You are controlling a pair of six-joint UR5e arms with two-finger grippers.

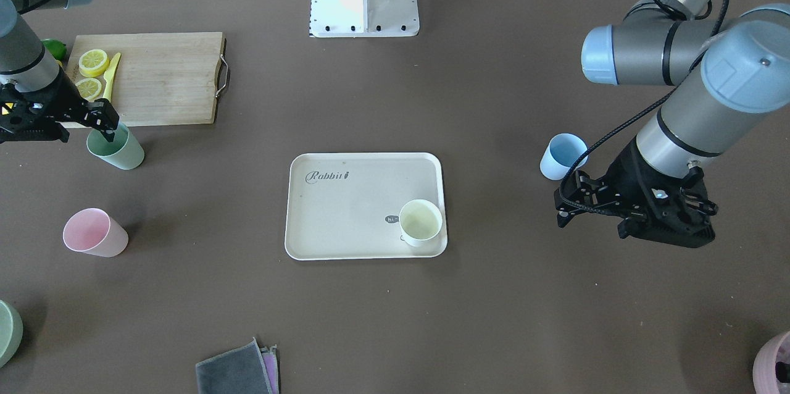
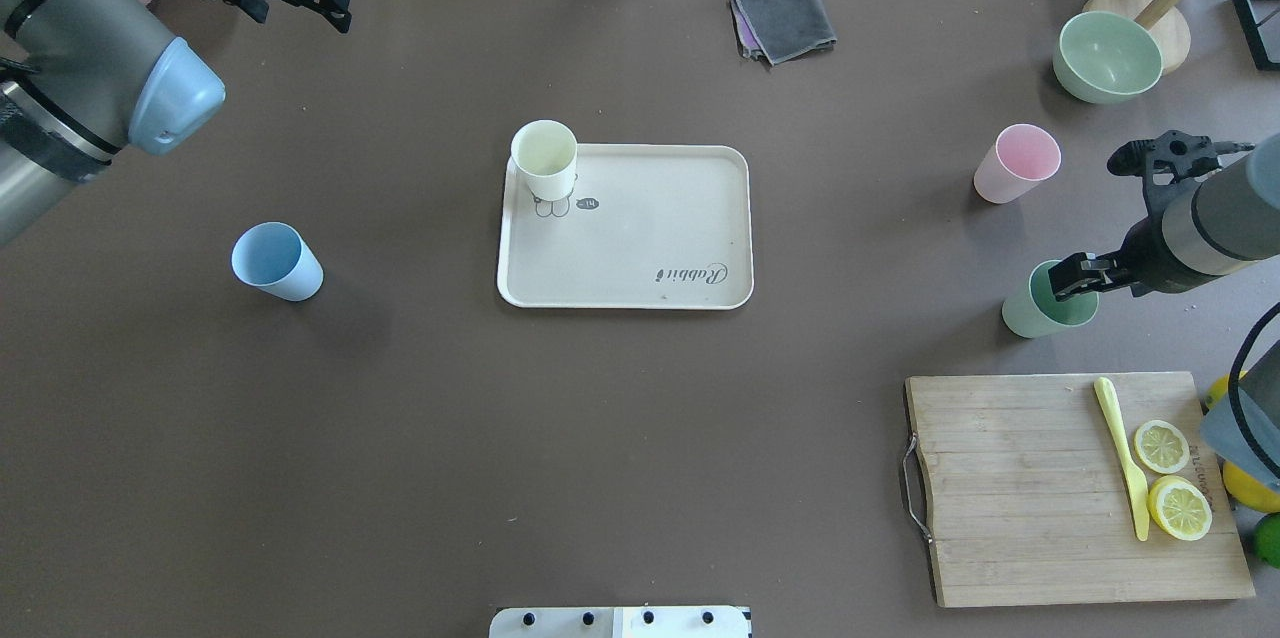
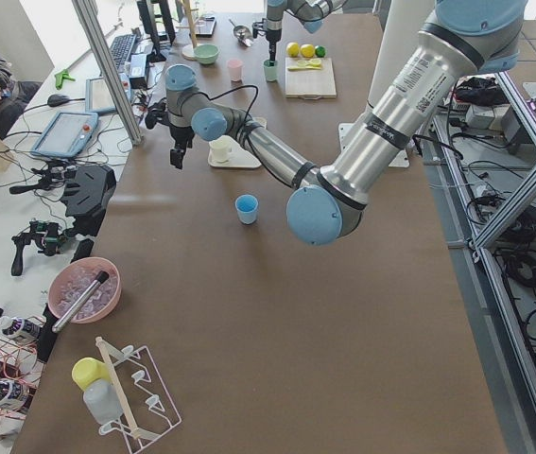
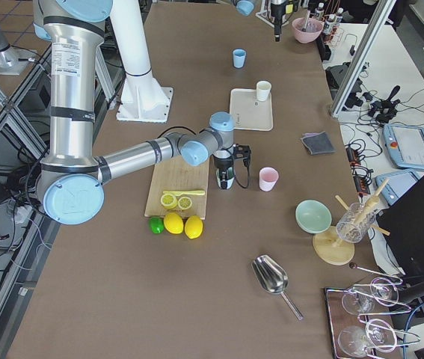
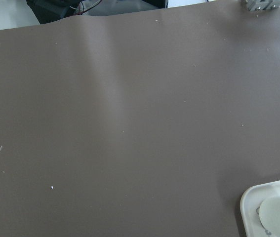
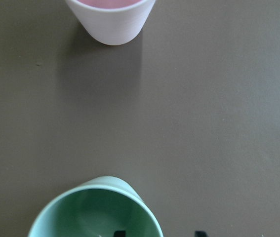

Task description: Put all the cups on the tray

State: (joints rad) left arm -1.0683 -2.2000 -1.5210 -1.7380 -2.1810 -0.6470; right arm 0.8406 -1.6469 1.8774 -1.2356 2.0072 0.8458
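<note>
The right hand (image 6: 159, 233) is down at the mint green cup (image 1: 117, 150). Its jaws are spread and straddle the cup's wall: in the wrist view one fingertip (image 6: 120, 232) sits inside the rim and the other outside it. There is a gap on each side, so nothing is gripped. The cup stands upright on the tabletop (image 1: 494, 295), just off the far edge of the wooden cutting board (image 1: 166, 76), which carries two lemon slices (image 1: 92, 63) and a yellow knife (image 1: 112, 76). Straight ahead of this hand, apart from the mint cup, the pink cup (image 1: 92, 232) stands upright. Beyond it is a larger green dish (image 2: 1107, 55).

The left hand (image 1: 561, 205) hangs above the tabletop with its fingers parted and nothing between them. The light blue cup (image 1: 561, 156) stands upright on the tabletop on the robot's left. It is clear of that hand and untouched, and in the overhead view it lies well apart from it, nearer the robot.

Between the two arms lies the tray (image 1: 345, 221), flat in the middle of the tabletop. The cream-yellow cup (image 1: 421, 221) stands upright in the tray's far corner on the robot's left, beside the bunny drawing. It is the only cup on the tray; the other three are on the tabletop, well away from it. A folded grey cloth (image 2: 783, 16) lies past the tray's far edge.
</note>
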